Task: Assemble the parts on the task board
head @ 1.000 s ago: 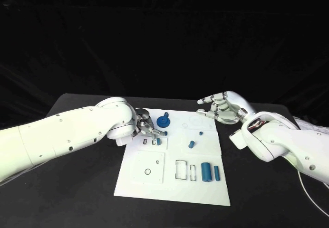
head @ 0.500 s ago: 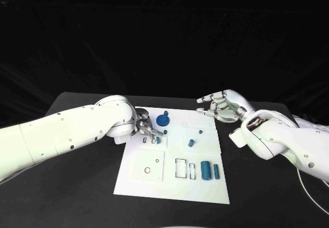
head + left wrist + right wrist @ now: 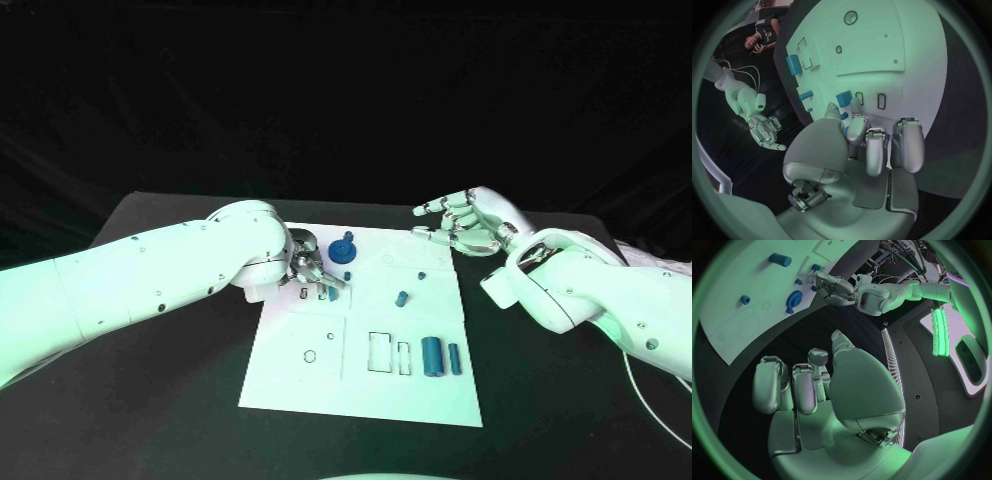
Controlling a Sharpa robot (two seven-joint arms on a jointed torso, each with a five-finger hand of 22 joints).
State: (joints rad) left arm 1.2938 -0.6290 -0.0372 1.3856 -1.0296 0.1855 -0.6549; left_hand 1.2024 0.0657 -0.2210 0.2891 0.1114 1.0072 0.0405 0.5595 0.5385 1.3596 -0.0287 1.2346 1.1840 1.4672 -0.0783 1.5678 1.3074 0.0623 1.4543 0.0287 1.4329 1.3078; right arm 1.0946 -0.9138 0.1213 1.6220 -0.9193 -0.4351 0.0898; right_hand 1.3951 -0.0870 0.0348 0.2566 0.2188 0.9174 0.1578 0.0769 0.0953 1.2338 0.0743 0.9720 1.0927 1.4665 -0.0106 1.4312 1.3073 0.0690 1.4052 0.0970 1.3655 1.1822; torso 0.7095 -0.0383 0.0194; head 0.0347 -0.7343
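While the left hand [image 3: 307,266] is hovering over the upper-left part of the task board [image 3: 296,375], its silver fingers [image 3: 877,150] are curling together above a small blue part [image 3: 844,98] beside two small rectangular outlines [image 3: 310,294] printed on the white plate. At about two o'clock from the board's centre, the right hand [image 3: 464,226] is hovering off the plate over the black table [image 3: 159,400], with its fingers loosely spread and holding nothing. Lying flat and matte, the board is carrying a round blue knob-like part [image 3: 342,251] near its twelve o'clock edge, a short blue peg [image 3: 402,298] near the centre, and two blue cylinders [image 3: 441,358] lying side by side at about five o'clock, just beside an empty rectangular outline [image 3: 381,354]. Toward seven o'clock, a raised square panel [image 3: 304,347] is showing a small ring mark.
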